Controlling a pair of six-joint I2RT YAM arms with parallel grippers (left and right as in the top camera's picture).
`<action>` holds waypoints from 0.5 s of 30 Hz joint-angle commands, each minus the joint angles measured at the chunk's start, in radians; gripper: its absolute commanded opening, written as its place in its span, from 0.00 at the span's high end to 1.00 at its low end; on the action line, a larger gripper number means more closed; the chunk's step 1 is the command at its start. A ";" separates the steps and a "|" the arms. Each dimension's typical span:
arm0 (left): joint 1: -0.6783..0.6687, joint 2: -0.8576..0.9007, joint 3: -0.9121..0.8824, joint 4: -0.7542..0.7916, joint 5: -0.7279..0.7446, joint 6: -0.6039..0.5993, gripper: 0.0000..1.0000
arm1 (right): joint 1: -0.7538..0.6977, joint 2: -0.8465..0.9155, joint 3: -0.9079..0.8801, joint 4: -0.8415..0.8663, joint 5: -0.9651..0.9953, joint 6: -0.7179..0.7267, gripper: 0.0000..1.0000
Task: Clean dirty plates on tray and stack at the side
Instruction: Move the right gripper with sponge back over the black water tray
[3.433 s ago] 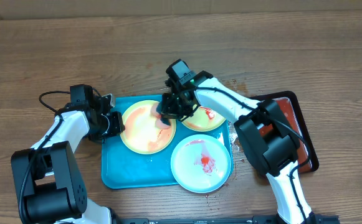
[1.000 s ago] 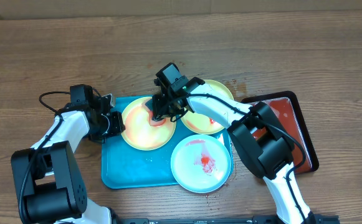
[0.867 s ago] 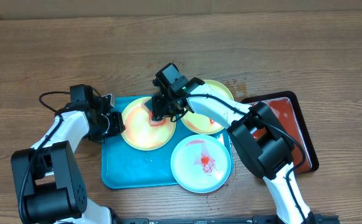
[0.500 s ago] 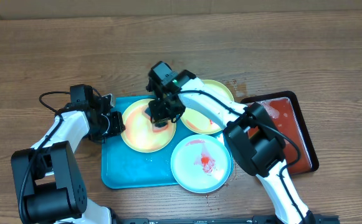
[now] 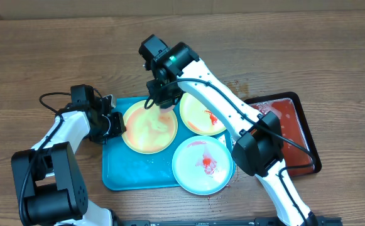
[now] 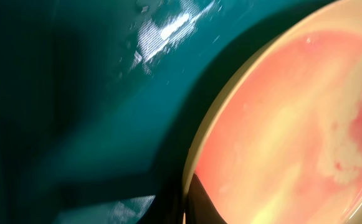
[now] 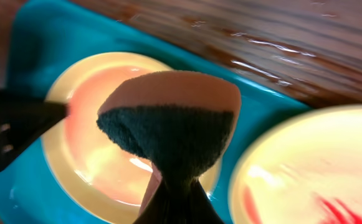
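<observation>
Right pincer (image 5: 163, 102) clamped on a sponge (image 7: 168, 118) above the yellow plate (image 5: 149, 129) at its far rim, left pincer (image 5: 114, 123) nipped shut on that plate's left edge, second yellow plate (image 5: 202, 114) and pale plate (image 5: 202, 164) red-smeared beside it, all three in the blue tray (image 5: 129, 172) on the worktop (image 5: 44, 50).

I see the tray (image 5: 129, 176) on the table (image 5: 295, 50), left of centre. In it the left plate (image 5: 146, 135) lies just beside the far plate (image 5: 198, 119) to its right. The near plate (image 5: 202, 164) sits over the tray's near-right corner. A smaller tray (image 5: 298, 135) lies further right. My left gripper (image 5: 115, 123) pinches the left plate's left rim. My right gripper (image 5: 163, 103) holds a sponge (image 7: 168, 124) over that plate's far edge.
</observation>
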 commanded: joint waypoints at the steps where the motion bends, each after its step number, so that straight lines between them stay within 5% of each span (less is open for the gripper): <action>1: 0.002 0.012 0.048 -0.061 -0.079 -0.015 0.95 | -0.026 -0.053 0.041 -0.048 0.108 0.066 0.96; 8: -0.004 -0.105 0.232 -0.214 -0.114 -0.049 0.95 | -0.140 -0.058 0.041 -0.115 0.075 0.104 0.96; 15: -0.088 -0.241 0.365 -0.335 -0.301 -0.050 0.95 | -0.270 -0.058 0.041 -0.122 -0.019 0.095 0.96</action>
